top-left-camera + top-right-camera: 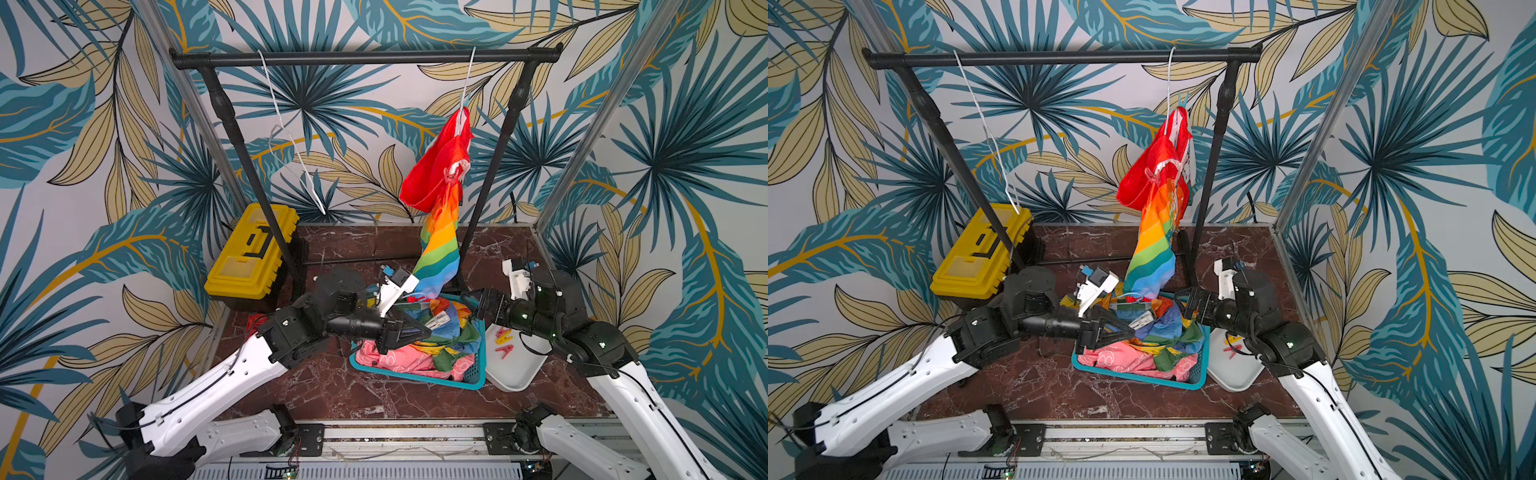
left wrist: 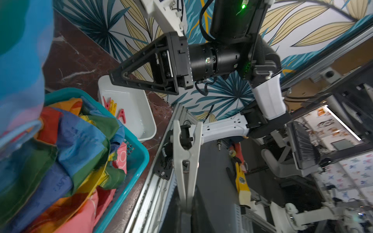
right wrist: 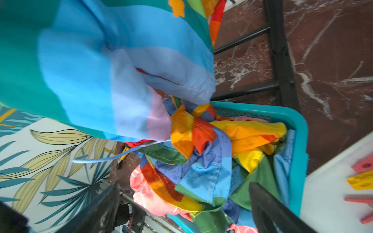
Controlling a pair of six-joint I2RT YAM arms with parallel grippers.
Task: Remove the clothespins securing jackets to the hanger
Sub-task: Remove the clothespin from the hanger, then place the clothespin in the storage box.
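**White clothespin (image 2: 185, 161) pinched by one end in the closed left gripper (image 2: 186, 211), above the teal basket (image 1: 477, 365).**
A red clothespin (image 1: 450, 176) clips the red-hooded rainbow jacket (image 1: 440, 245) to its white hanger (image 1: 468, 79) on the black rail (image 1: 365, 58). Two other jackets (image 1: 415, 355) lie crumpled in the basket. The right gripper (image 3: 183, 187), jaws wide and empty, hovers at the basket's rear corner, near the white tray (image 1: 519, 370) holding red and yellow clothespins (image 1: 503, 341).

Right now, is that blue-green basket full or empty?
Full: the teal basket is heaped with crumpled jackets, pink and rainbow-striped, piled above its rim in both top views.
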